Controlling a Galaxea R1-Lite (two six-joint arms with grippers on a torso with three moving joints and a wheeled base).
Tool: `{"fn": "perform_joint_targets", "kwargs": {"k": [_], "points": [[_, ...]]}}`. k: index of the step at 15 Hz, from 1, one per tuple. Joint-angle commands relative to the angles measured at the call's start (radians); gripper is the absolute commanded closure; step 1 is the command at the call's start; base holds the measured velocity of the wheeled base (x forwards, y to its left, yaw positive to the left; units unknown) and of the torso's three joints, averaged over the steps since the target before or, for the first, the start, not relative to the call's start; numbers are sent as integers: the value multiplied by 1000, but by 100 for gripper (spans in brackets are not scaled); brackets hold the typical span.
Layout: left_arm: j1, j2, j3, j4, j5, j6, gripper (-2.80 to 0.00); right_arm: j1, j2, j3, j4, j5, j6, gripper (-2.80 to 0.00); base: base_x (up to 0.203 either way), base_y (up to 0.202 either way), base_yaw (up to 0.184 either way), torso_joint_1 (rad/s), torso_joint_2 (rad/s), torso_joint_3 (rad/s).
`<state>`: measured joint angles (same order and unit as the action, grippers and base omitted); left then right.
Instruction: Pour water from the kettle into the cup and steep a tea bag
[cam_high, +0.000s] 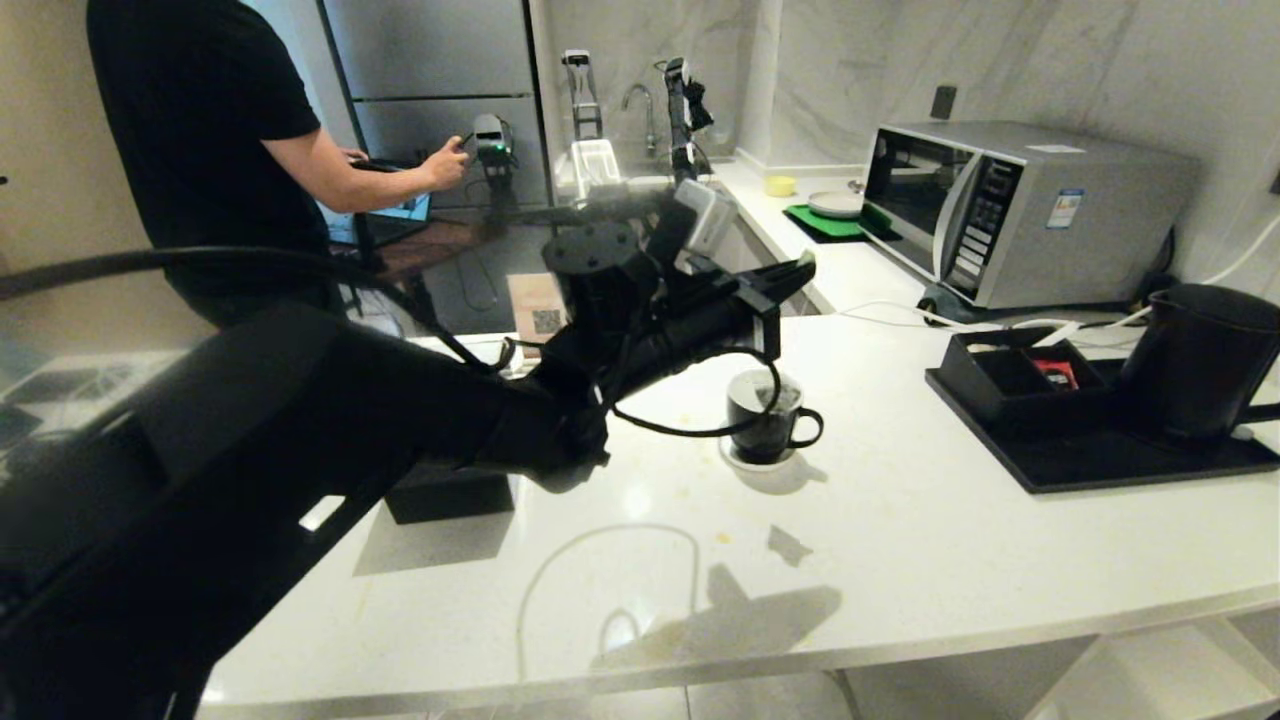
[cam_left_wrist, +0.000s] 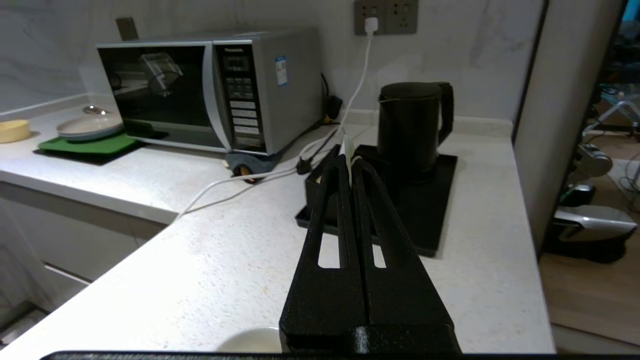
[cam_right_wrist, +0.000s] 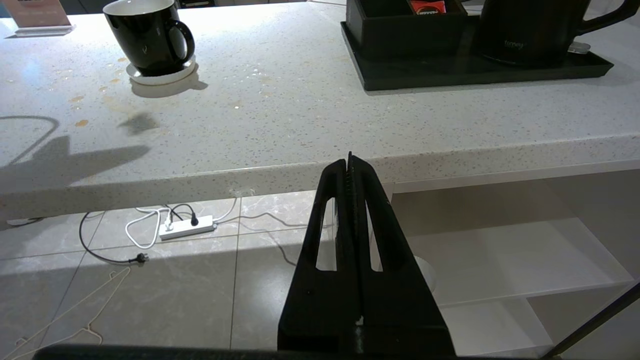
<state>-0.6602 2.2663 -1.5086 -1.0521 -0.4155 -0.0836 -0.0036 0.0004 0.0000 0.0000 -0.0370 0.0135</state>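
Head view first: the left tool (cam_high: 795, 272) hangs above the white worktop (cam_high: 900, 540), its jaws clenched together, with its tips high above the cup (cam_high: 768, 415). The cup, black with a white inside, sits on its small white saucer (cam_high: 745, 462) near the middle of the worktop, handle turned toward the kettle side. Off to the right the kettle (cam_high: 1200, 360) stands upright on a black tray (cam_high: 1100, 465), with a black compartment box (cam_high: 1010, 375) beside it on the same tray. Behind them sits a silver microwave (cam_high: 1010, 210). A person (cam_high: 220, 150) in a black shirt stands at the far left, one hand reaching to a device.

Left wrist view now: the left tool's fingers (cam_left_wrist: 327, 210) are pressed flat together, and a thin pale strip shows right at their tips; what it is, I cannot tell. Straight beyond them stands the kettle (cam_left_wrist: 410, 125) on the tray (cam_left_wrist: 440, 200), well apart from the tool.

Right wrist view: the right tool (cam_right_wrist: 350, 165) is just in front of the worktop edge (cam_right_wrist: 250, 175), clenched on nothing, over the tiled floor (cam_right_wrist: 125, 290). Up on top, the cup (cam_right_wrist: 147, 35) rests on the saucer (cam_right_wrist: 160, 77), well apart from the kettle (cam_right_wrist: 530, 25). The tea bag I cannot make out in any view.
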Motion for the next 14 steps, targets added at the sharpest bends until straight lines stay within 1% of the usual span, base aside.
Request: {"fn": "perform_joint_targets", "kwargs": {"k": [1,14], "points": [[22,43,-46,-5,-2,-1,0,0,0,0,0,0,0,0,0,0,0,0,0,0],[42,104,-59,-16,0,1,0,-1,0,0,0,0,0,0,0,0,0,0,0,0]]}}
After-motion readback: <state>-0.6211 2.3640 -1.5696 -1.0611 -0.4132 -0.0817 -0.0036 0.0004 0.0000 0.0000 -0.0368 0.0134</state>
